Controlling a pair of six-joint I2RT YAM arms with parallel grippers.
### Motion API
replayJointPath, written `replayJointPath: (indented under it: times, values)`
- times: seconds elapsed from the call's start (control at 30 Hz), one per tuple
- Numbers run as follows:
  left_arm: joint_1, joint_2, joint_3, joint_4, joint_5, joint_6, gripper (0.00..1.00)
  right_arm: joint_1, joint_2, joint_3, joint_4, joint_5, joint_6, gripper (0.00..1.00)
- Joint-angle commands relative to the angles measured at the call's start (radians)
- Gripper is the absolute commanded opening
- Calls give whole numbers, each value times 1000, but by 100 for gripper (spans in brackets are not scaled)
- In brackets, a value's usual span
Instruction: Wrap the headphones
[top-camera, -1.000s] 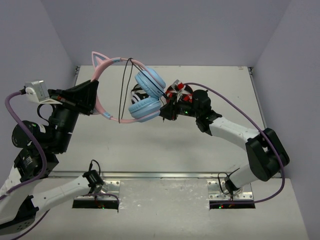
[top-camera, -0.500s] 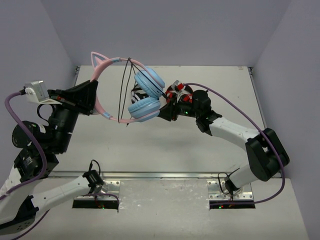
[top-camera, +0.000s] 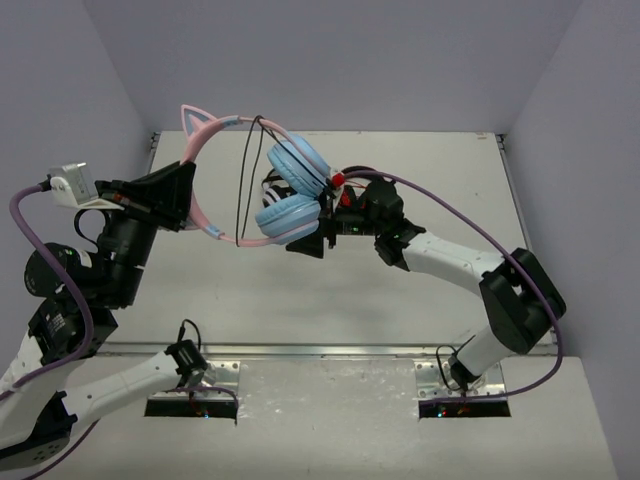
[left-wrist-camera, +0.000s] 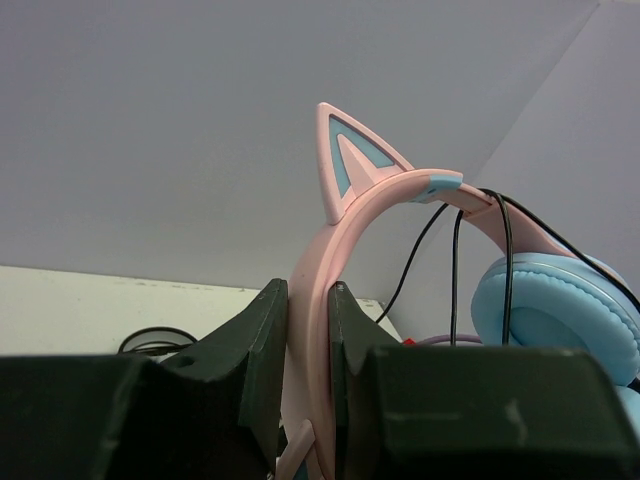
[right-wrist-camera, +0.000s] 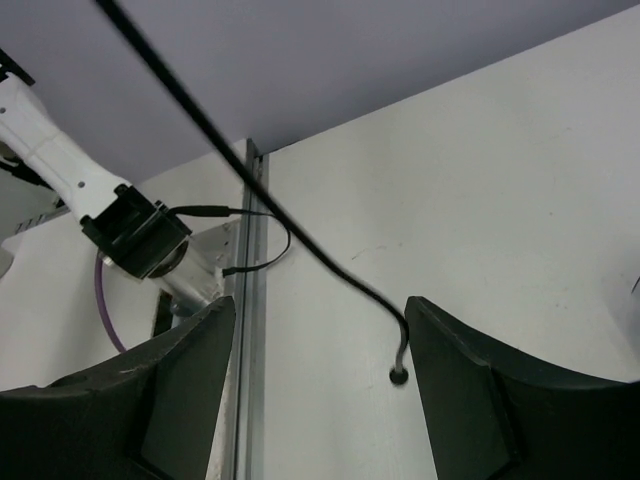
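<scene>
The headphones (top-camera: 288, 215) are held up above the table (top-camera: 450, 170), left of centre in the top view, by the left gripper (top-camera: 188, 200). In the left wrist view its fingers (left-wrist-camera: 255, 340) are seen clamped together on the pink headband (left-wrist-camera: 308, 310). A cat ear (left-wrist-camera: 350, 165) stands up from the band above the grip. The two light blue ear cups (top-camera: 300, 165) are stacked one above the other at the band's far end, towards the right arm. The thin black cable (left-wrist-camera: 456, 280) is looped over the top of the band and hangs down beside the cups. The right gripper (top-camera: 303, 243) is placed low, just beside the lower cup, and its fingers (right-wrist-camera: 190, 400) are spread well apart with nothing gripped between them. In the right wrist view a black cable is seen running diagonally down from the upper left, with its end showing against the table between the open fingers and touched by neither. Whether that end rests on the table cannot be told. Other headphones (top-camera: 272, 186) are partly hidden behind the cups.
</scene>
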Motion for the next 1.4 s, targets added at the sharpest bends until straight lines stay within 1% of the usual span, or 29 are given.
replayJointPath:
  times: [0.0, 0.03, 0.07, 0.1, 0.13, 0.17, 0.23, 0.27, 0.3, 0.4, 0.43, 0.47, 0.53, 0.57, 0.63, 0.7, 0.87, 0.93, 1.0, 1.13, 1.27, 1.3, 1.37]
  values:
    - [-5, -8, 6, 127, 24, -58, 0, 5, 32, 93, 1, 80, -50, 70]
    - [-5, -6, 6, 127, 28, -59, 0, 5, 42, 107, -3, 92, -51, 68]
    - [-5, -6, 6, 125, 27, -59, 0, 6, 53, 139, -16, 86, -58, 62]
    - [-5, -6, 6, 125, 25, -58, 0, 9, 73, 153, -28, 74, -59, 50]
    - [-7, -6, 5, 125, 19, -55, 0, 12, 76, 163, -41, 73, -62, 29]
    - [-5, -7, 5, 127, 17, -51, 0, 20, 76, 162, -56, 86, -80, 23]
    - [-5, -14, 2, 130, 13, -48, 1, 26, 61, 144, -68, 123, -103, 21]
    - [-5, -14, 2, 128, 13, -45, 0, 26, 55, 121, -65, 128, -111, 16]
    - [-5, -15, 3, 128, 11, -42, 0, 26, 44, 110, -65, 129, -114, 2]
    - [-7, -15, 5, 136, 4, -35, 0, 28, 32, 76, -64, 123, -117, 1]
    - [-5, -14, 6, 137, -2, -30, 0, 26, 27, 69, -62, 114, -116, 7]
    - [-5, -14, 11, 139, -3, -27, 0, 26, 23, 53, -55, 108, -116, 16]
    - [-5, -9, 19, 139, 4, -27, 1, 26, 14, 27, -29, 99, -108, 27]
    - [-5, -9, 20, 140, 5, -28, 1, 26, 10, 21, -23, 99, -107, 29]
    - [-5, -6, 22, 141, 7, -27, 0, 26, 7, 16, -16, 85, -102, 18]
    - [-5, -6, 20, 141, 5, -28, 0, 26, 10, 18, -15, 74, -102, 1]
    - [-5, -7, 11, 137, -24, -25, 0, 26, 4, 13, -19, 85, -96, 1]
    - [-5, -11, 0, 147, -59, -28, 0, 28, 3, 4, -27, 103, -94, 1]
    - [-5, -14, -30, 168, -128, -48, 0, 32, -13, -11, -27, 134, -82, 1]
    - [-5, -9, -101, 241, -252, -82, 1, 101, -71, -82, -30, 301, -96, 1]
    - [-5, 17, -92, 194, -354, -156, 0, 163, -114, -114, -50, 387, -127, 1]
    - [-5, 19, -92, 191, -399, -177, 0, 173, -120, -119, -50, 396, -133, 1]
    - [-5, 29, -69, 173, -444, -194, 0, 203, -129, -122, -61, 410, -137, 1]
